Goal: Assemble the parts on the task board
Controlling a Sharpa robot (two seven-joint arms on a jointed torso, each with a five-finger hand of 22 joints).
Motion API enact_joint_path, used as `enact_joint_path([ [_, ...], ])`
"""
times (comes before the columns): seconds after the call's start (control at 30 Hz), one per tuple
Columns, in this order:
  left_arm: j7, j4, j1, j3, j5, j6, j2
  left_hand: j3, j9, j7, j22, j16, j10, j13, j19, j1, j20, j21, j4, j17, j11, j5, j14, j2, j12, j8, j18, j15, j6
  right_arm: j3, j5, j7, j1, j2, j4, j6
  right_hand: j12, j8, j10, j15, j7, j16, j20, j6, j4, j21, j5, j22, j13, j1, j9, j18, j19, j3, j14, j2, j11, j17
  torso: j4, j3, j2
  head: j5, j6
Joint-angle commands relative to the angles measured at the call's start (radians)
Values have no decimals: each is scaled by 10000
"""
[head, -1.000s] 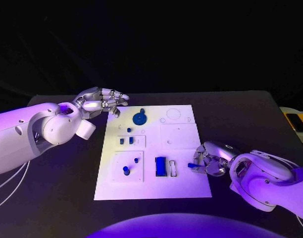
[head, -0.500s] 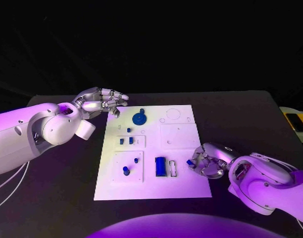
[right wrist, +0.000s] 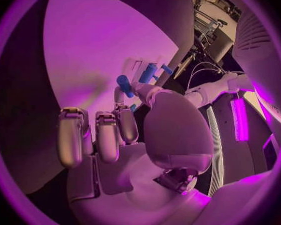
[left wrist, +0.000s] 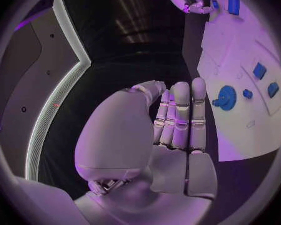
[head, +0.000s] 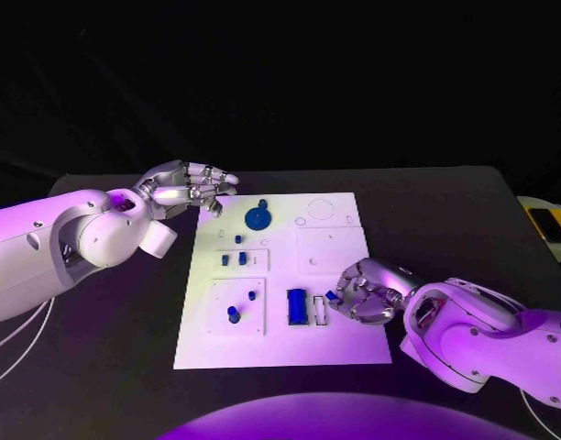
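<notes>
Violet light washes the dim scene; the board [head: 285, 284] glares palest against black surroundings. Both wrist views bend straight edges, their circular rims dark and blurred.

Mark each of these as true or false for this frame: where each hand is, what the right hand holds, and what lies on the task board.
1. The right hand pinches a small blue part over the task board. True.
2. The left hand rests flat on the board's middle. False: it hovers off the board's far left corner, holding nothing.
3. A round blue disc lies near the board's far edge. True.
4. The blue block lies on the black table. False: it sits on the board, beside the right hand.
</notes>
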Motion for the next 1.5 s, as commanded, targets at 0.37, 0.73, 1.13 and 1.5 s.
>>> enact_joint_path([
  [0.37,25,51,6,7,-50,199,16,8,-12,7,9,-57,-64,-14,54,74,-37,23,-70,-8,8,35,-32,9,7,36,149,-4,-48,-2,896,3,-110,518,-314,165,16,37,35,-52,-135,-4,-16,121,-756,-53,90,2240,593,-402,-63,-163,544,571,932,-14,-10,1992,-17,19,-4,54,-37],
  [0.73,32,53,6,7,-208,222,14,8,-12,7,9,-57,-64,-14,54,74,-37,23,-70,-8,8,35,-32,9,7,36,149,-4,-48,-2,887,-179,-230,687,-474,368,105,1,99,-57,-143,-19,-23,278,-449,-84,400,2231,691,-1049,-142,-158,536,-173,926,-143,-15,1958,-19,21,-8,79,-51],
  [1.13,23,47,6,7,-253,236,14,31,-16,15,31,-61,-66,-15,48,77,-40,51,-95,-11,15,34,-34,20,7,36,146,0,-49,-2,743,-220,-240,737,-469,278,227,-2,196,-63,-154,-24,-30,407,-26,-87,241,2231,822,-1459,-191,-158,539,-929,925,-214,-21,1950,-15,18,-6,92,-50],
  [1.5,10,58,7,7,-256,227,-6,34,-17,17,35,-62,-67,-16,46,71,-39,54,-94,-12,17,33,-35,23,7,36,145,2,-49,-2,646,-244,-241,732,-488,313,250,-17,221,-68,-155,-33,-38,444,562,-107,392,2227,867,-1708,-231,-155,534,-1761,921,-253,-23,1933,-17,10,-5,100,-59],
])
